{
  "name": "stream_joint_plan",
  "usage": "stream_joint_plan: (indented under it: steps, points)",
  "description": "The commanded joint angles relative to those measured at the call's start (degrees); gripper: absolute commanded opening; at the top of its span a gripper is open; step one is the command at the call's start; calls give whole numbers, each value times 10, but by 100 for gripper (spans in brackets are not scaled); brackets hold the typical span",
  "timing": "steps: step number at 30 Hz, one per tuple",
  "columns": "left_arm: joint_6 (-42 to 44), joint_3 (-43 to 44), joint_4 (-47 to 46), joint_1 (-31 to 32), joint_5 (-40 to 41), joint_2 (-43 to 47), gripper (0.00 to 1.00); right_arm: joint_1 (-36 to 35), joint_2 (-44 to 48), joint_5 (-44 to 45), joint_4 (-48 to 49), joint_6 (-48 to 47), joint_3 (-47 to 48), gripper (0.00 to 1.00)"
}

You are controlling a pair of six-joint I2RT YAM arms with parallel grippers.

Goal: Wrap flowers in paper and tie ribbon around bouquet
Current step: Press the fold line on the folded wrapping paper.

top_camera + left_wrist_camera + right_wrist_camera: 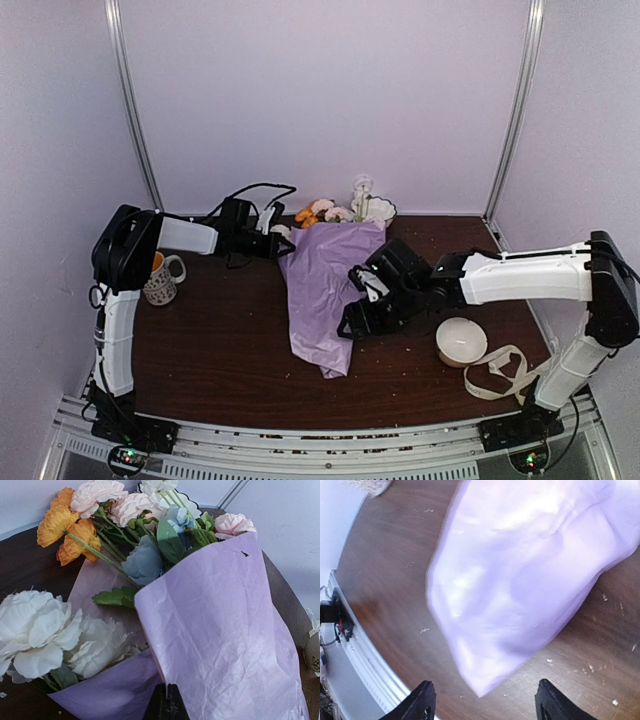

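Lying lengthwise at the middle of the table (220, 340), the bouquet (325, 290) had its flowers (135, 530) poking out of the far, wide end and its narrow tail pointing toward the arms. The paper (225, 630) was folded lilac side out across the stems. The left gripper (167, 702) sat at the wrap's upper left edge beside the blooms, its jaws pressed together on what looked like a fold of the sheet. The right gripper (487, 705) hovered over the lower half of the cone, jaws wide apart with nothing between them. The ribbon (500, 372) lay loose and looping at the near right, just beside a white bowl (461, 341), well apart from the bundle. Wrapping appeared all but finished and tying not yet begun. The next move likely called for the right arm to grip the wrap's lower edge while the left pinned the fold, lest the light paper spring open.
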State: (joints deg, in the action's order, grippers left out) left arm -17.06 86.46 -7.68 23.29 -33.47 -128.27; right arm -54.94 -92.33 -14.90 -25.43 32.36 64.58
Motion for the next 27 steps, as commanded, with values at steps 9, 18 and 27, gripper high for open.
stream_joint_plan:
  steps: [9,18,27]
  points:
    - [-13,-11,-33,-7,5,-3,0,29,-105,-142,181,136,-70,50]
    - [-47,-30,-65,-17,21,-1,0,31,-91,-179,249,171,-152,6]
    - [-57,-37,-81,-19,15,0,0,30,-81,-217,257,163,-163,18]
